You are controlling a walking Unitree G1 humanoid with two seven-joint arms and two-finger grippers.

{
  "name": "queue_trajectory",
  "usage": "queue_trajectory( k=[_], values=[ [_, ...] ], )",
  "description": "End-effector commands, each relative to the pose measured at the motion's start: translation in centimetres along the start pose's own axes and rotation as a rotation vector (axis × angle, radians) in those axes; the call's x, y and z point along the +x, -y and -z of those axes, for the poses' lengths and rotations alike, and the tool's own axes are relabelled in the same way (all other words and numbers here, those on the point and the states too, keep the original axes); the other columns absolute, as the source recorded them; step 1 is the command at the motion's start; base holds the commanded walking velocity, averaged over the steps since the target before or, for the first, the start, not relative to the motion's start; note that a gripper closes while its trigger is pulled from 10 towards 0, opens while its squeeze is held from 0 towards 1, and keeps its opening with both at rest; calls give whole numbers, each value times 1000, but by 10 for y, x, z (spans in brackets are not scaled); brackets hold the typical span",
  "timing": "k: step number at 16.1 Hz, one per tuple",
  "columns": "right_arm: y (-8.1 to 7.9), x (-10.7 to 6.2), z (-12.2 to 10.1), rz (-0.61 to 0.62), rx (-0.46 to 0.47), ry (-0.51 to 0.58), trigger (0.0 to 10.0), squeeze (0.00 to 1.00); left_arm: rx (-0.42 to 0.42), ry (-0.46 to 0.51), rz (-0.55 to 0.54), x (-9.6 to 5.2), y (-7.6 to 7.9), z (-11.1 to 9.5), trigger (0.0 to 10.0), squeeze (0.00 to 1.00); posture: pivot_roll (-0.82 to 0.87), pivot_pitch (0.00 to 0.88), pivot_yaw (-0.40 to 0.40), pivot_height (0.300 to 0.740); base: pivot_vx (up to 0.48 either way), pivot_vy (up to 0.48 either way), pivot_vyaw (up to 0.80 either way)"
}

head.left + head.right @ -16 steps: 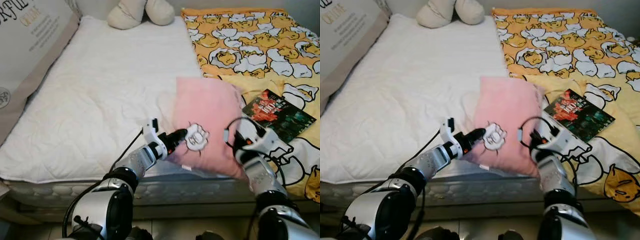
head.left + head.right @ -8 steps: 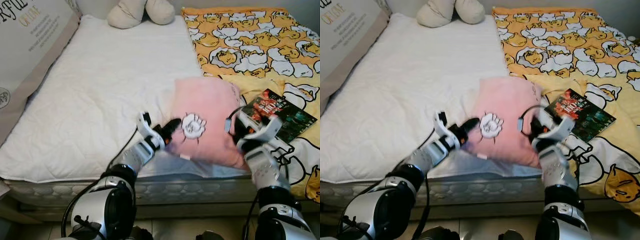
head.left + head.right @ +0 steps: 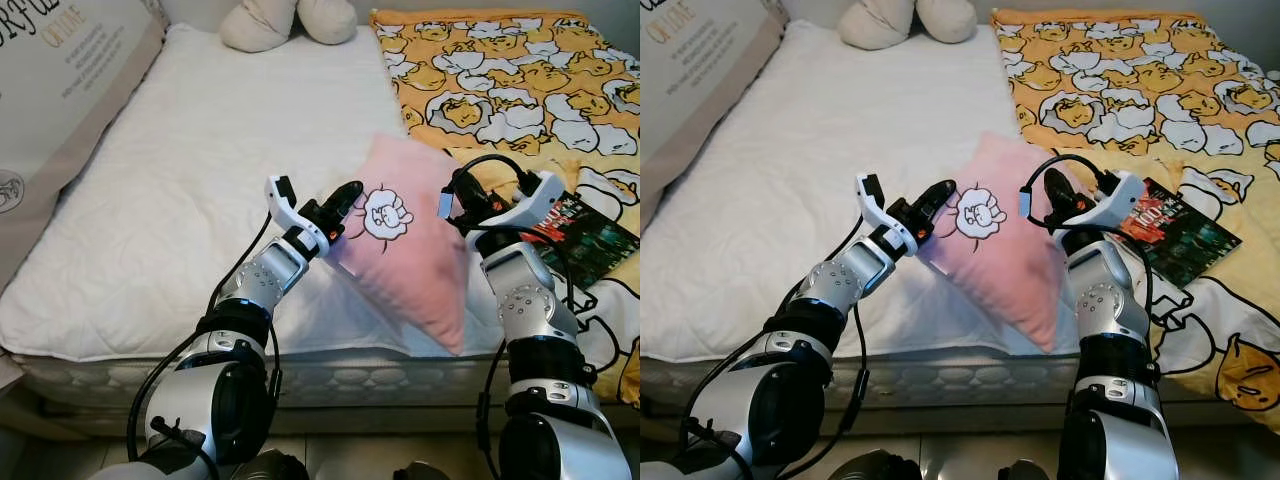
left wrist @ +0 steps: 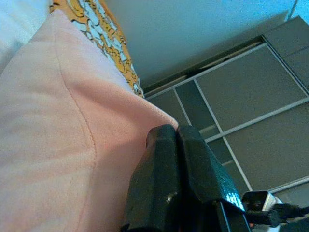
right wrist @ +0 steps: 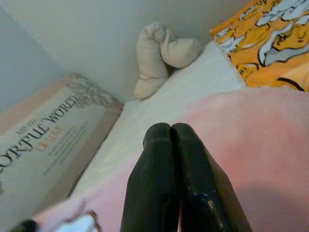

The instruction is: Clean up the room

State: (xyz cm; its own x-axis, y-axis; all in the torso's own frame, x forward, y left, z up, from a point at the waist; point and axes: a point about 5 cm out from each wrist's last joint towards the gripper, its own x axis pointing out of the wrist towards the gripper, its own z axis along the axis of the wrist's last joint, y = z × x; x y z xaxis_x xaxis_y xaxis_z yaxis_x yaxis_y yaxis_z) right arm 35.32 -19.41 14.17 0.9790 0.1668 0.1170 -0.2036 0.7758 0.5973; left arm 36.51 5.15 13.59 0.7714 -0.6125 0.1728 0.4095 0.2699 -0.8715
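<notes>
Lifted off the mattress since a second ago, the pink pillow [image 3: 415, 250] is now held tilted above the white bed [image 3: 180, 190], pinched by both grippers. The left gripper [image 3: 343, 200] is closed on its near-left edge, the right gripper [image 3: 462, 190] on its right side. Fingers pressed together are shown in each wrist view, pinching the pink fabric. A grey wardrobe [image 4: 251, 111] is seen from the left wrist; a cream plush toy [image 5: 161, 53] and lettered cushion [image 5: 48, 140] from the right. A book [image 3: 585, 230] lies on the yellow blanket [image 3: 500, 70].
</notes>
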Motion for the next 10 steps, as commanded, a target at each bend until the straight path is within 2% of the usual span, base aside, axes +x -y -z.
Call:
queue_trajectory(
  k=[1,4,5,8,9,10],
  values=[
    [2,-3,4,9,-22,-24,0,0,-32,-10,67,11,16,17,0,0,-160,0,75,706,0,0,0],
    [9,-8,7,62,-129,-59,0,0,-12,6,48,7,12,11,0,0,-159,0,73,706,0,0,0],
    [16,-13,8,98,-166,-67,10000,0,1,15,33,6,11,8,0,0,-160,0,74,706,0,0,0],
    [29,-23,13,159,-202,-87,10000,0,56,48,15,7,11,-6,0,0,-166,0,75,706,0,0,0],
    [31,-26,15,169,-202,-93,10000,0,110,60,-9,6,9,-14,0,0,-169,0,75,706,0,0,0],
    [32,-29,21,177,-214,-109,10000,0,256,64,-72,3,4,-26,0,0,-169,0,73,706,0,0,0]
  ],
)
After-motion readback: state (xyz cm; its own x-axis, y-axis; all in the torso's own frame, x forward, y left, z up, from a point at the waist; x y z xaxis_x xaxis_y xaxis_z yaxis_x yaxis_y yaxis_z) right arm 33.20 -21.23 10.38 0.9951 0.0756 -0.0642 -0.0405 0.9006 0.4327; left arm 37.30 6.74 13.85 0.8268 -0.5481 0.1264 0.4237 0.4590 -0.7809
